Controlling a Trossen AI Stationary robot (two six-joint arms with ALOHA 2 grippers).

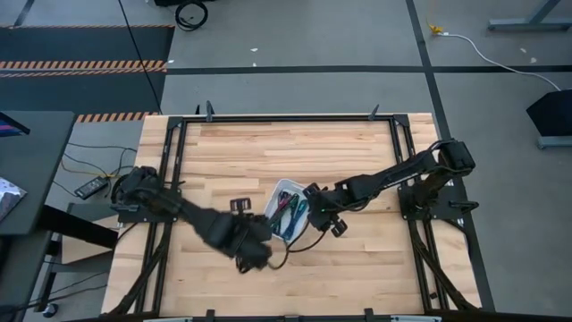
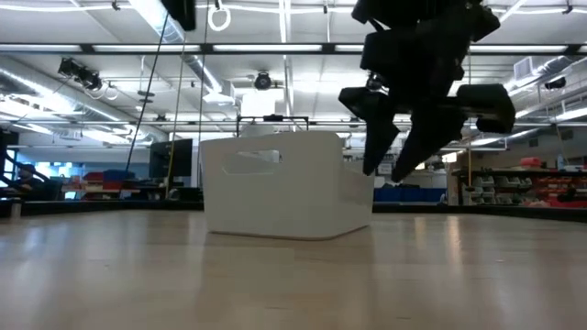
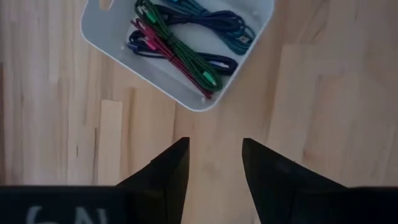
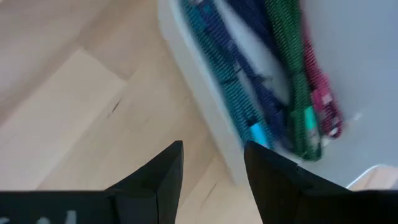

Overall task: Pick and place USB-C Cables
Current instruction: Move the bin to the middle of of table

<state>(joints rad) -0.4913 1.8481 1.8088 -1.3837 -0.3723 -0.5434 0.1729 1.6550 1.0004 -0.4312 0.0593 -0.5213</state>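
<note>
Braided USB-C cables (image 3: 186, 46) lie in smooth white rounded tray (image 3: 180, 90) | my left gripper (image 3: 214, 168) released, empty, near side | right gripper (image 4: 211, 165) released | pale plank table (image 1: 232, 152).

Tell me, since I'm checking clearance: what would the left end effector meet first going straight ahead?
Probably the white tray's near corner; the open left end effector points at it across bare table.
</note>
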